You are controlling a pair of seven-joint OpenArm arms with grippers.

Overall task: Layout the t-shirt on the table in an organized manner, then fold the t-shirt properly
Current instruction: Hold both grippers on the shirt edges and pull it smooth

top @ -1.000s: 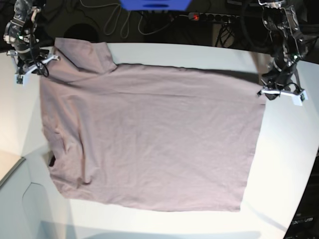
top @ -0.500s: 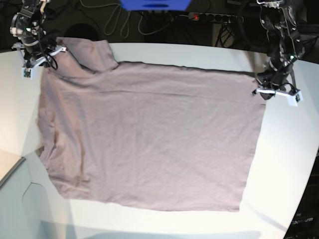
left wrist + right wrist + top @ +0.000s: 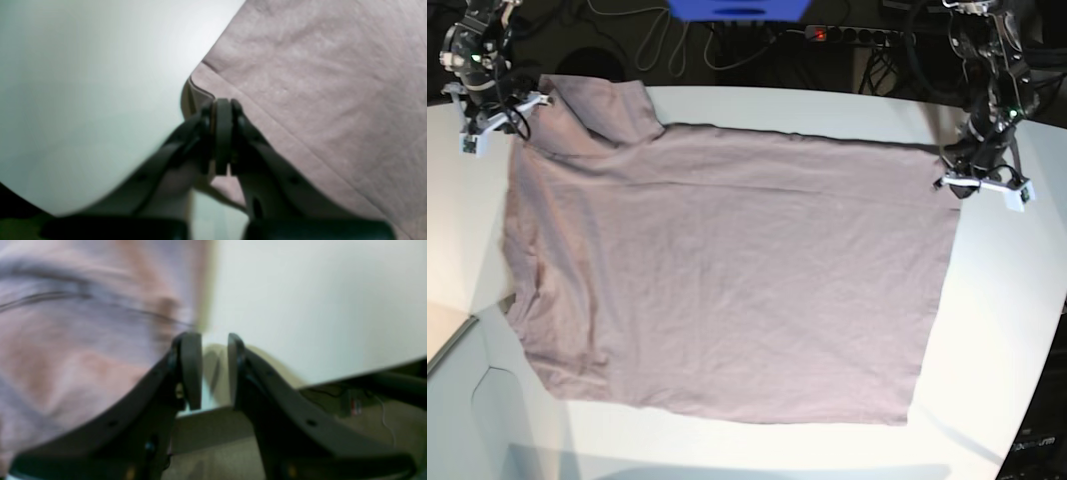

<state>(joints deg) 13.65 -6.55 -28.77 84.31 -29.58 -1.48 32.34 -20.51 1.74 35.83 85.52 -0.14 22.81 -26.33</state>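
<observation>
The dusty pink t-shirt [image 3: 727, 270] lies spread flat on the white table [image 3: 1007, 300], one sleeve [image 3: 597, 105] pointing to the far left. My left gripper [image 3: 952, 182] sits at the shirt's far right corner. In the left wrist view it [image 3: 223, 103] is shut, with the hem corner [image 3: 196, 93] pinched at its tips. My right gripper [image 3: 499, 115] hangs at the far left by the sleeve's edge. The right wrist view shows it [image 3: 215, 340] open, bare table between its fingers and the blurred shirt [image 3: 83, 340] beside its left finger.
Behind the table run dark cables, a power strip with a red light [image 3: 827, 33] and a blue object [image 3: 737, 8]. The table's curved edge [image 3: 333, 380] lies just past my right gripper, with floor beyond. A step in the tabletop [image 3: 467, 340] shows near left.
My right gripper has moved back and outward at the far left, and the shirt's left side now lies flatter. My left gripper has shifted slightly toward the back with the corner.
</observation>
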